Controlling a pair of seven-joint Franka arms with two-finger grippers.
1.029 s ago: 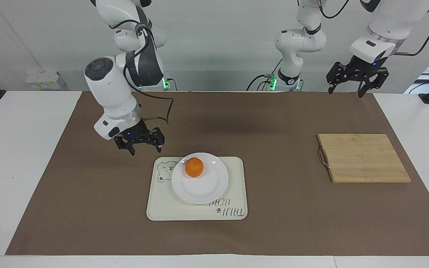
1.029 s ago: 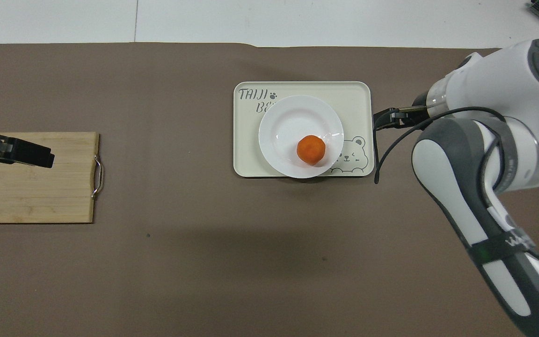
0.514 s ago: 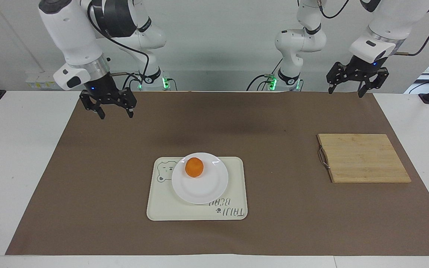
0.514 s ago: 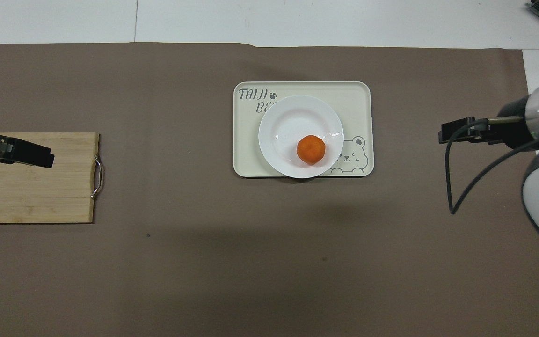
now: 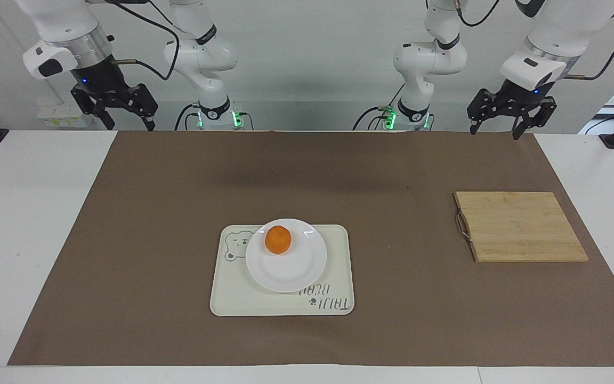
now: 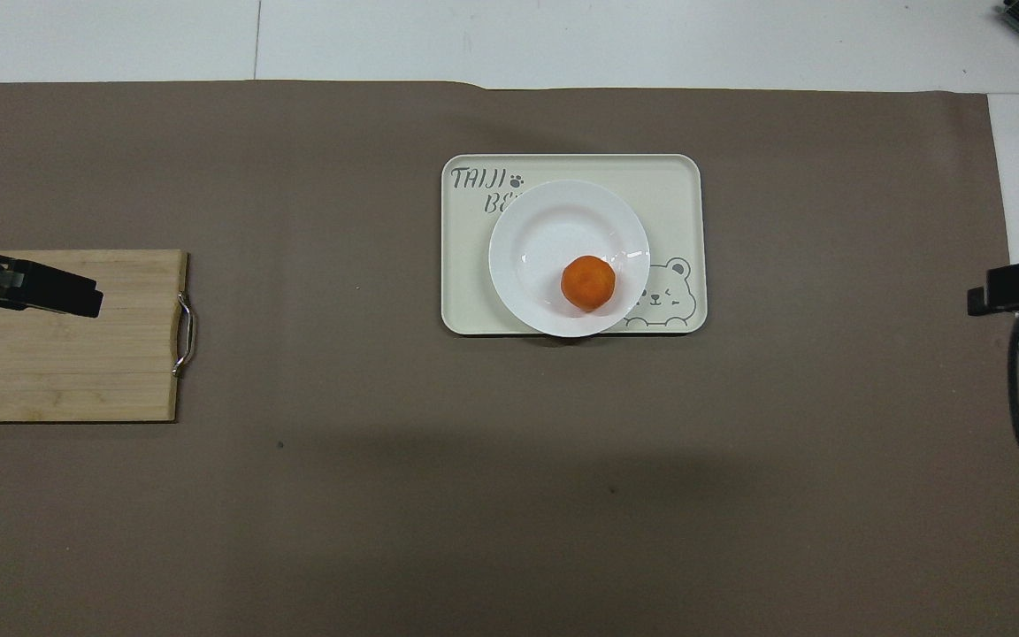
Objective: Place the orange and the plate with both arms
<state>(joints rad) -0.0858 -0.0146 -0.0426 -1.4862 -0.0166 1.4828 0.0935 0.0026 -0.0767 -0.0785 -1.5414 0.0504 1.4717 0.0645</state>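
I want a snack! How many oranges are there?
1. The orange sits on the plate, on the tray mid-table. No others show, and nothing in view could hide one.

The orange [image 6: 587,283] sits on the plate [image 6: 545,230], toward the plate's edge nearer the robots. The plate rests on a cream tray [image 6: 678,181] with a bear drawing, on the brown mat [image 6: 509,495] covering the desk. The left gripper [image 6: 49,294] shows over a wooden cutting board [image 6: 67,372]; the right gripper [image 6: 1018,285] shows at the mat's edge. The plate lies between the two sets of fingers, well apart from both.
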